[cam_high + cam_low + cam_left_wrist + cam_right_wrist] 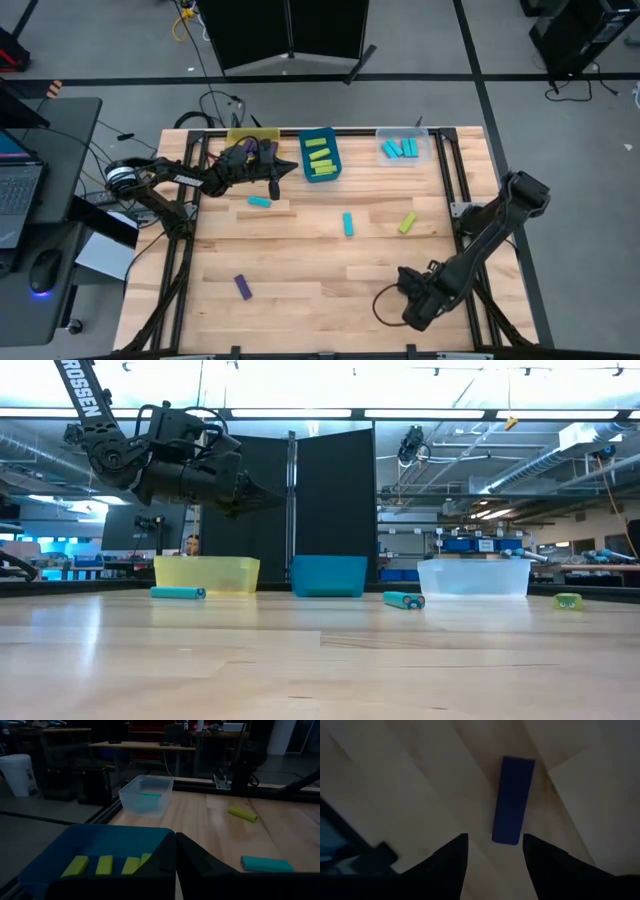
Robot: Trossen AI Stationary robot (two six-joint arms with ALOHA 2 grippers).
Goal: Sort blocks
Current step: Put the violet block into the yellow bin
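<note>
At the wooden table [300, 260], the sorting is partly done. The blocks are short, round-cornered bars in three colours. Four lime blocks [319, 156] lie side by side in the blue bin [305, 140] at the far edge. Several cyan blocks [399, 149] sit in the clear bin [428, 150] to its right. We can see purple blocks in the yellow bin [250, 135] to its left.

Four bars lie loose and well apart on the wood. One cyan block [259, 201] rests near the yellow bin. A second cyan block [348, 224] lies mid-table, with a lime block [407, 222] just to its right. A purple block [242, 287] sits alone toward the near left.

The left gripper [288, 166] hangs above the table between the yellow and blue bins. Its wrist view shows the two fingers [165, 860] pressed together, and we see nothing between them.

The right gripper [415, 300] is low over the near right corner. Its fingers [455, 855] are spread apart with nothing in them. Its wrist view shows one more dark purple bar [513, 800] lying flat on the wood just past the fingertips. The bar lines up with the gap between them and is not gripped.
</note>
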